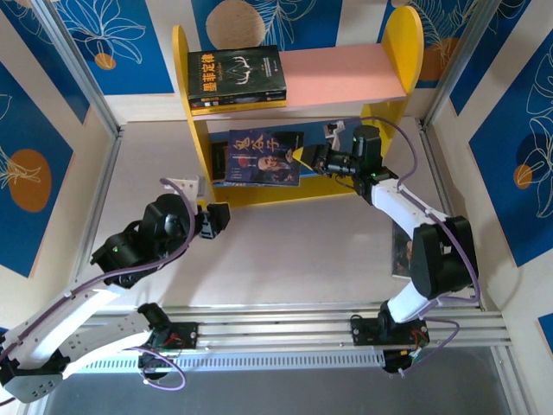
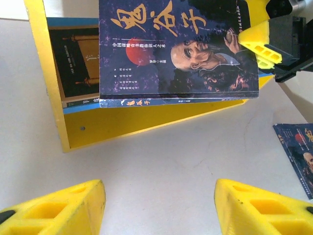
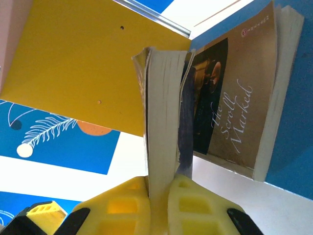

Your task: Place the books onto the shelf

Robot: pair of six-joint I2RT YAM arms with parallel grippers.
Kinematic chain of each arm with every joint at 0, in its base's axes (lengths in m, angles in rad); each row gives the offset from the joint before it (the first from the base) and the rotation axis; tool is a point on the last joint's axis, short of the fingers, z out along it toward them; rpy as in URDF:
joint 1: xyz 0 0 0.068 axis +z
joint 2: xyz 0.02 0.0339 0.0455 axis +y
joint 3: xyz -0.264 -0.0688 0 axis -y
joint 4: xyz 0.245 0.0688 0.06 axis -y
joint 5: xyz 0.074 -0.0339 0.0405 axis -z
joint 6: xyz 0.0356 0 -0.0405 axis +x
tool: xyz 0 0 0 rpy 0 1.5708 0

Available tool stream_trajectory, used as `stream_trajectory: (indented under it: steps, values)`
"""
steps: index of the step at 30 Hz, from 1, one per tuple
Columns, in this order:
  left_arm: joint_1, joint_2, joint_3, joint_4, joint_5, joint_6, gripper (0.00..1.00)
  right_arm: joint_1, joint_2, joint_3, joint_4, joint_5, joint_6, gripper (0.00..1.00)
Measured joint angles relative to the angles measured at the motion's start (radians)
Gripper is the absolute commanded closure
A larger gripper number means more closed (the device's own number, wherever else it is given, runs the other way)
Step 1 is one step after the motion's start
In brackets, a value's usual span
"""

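The shelf [image 1: 197, 130] stands at the back, with a pink top board [image 1: 346, 73] and a blue lower board. A stack of books lies on the pink board. My right gripper [image 1: 309, 160] is shut on the page edge of a dark blue book [image 2: 176, 49] with a face on its cover, holding it at the lower level, partly over the front edge. In the right wrist view the fingers [image 3: 188, 205] pinch that book [image 3: 164, 132], and a brown book [image 3: 239, 98] lies just beyond it. My left gripper [image 2: 159, 205] hangs open over bare table in front of the shelf.
Another dark blue book [image 2: 298, 156] lies flat on the table at the right, partly under the right arm [image 1: 432, 251]. A dark-covered book [image 2: 76, 61] rests at the left end of the lower level. Blue patterned walls and metal posts [image 1: 82, 78] enclose the table.
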Motion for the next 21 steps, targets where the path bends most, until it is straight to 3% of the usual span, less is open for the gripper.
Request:
stream_trajectory:
  steps: [21]
  values:
    - [0.023,0.002,0.000,-0.007,0.002,0.000,0.38,-0.001,0.127,0.088,0.108,-0.101,-0.058,0.97]
